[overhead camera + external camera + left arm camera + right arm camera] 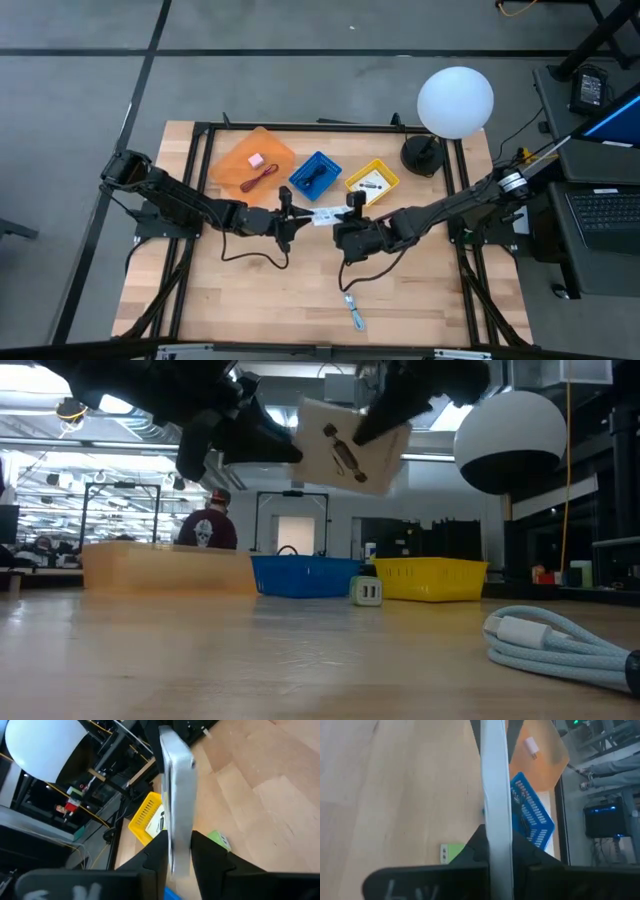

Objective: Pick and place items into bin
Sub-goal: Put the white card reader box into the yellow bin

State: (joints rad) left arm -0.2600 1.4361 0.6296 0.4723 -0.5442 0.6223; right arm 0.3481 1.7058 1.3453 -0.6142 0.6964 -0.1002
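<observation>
As the left gripper (287,222) lets go, the right gripper (347,222) pinches the white printed packet (348,445) above the wooden table (240,300); three bins sit toward 12 o'clock.

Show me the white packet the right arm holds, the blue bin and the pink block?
white packet (350,455): low view, middle of its printed face.
blue bin (315,174): high view, its rim.
pink block (256,159): high view, its top, on the orange tray.

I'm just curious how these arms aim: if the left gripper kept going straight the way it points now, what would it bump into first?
Probably the right gripper. The left gripper points across at it, the right one clamped on the white card held up between them. Depth is hard to judge.
</observation>
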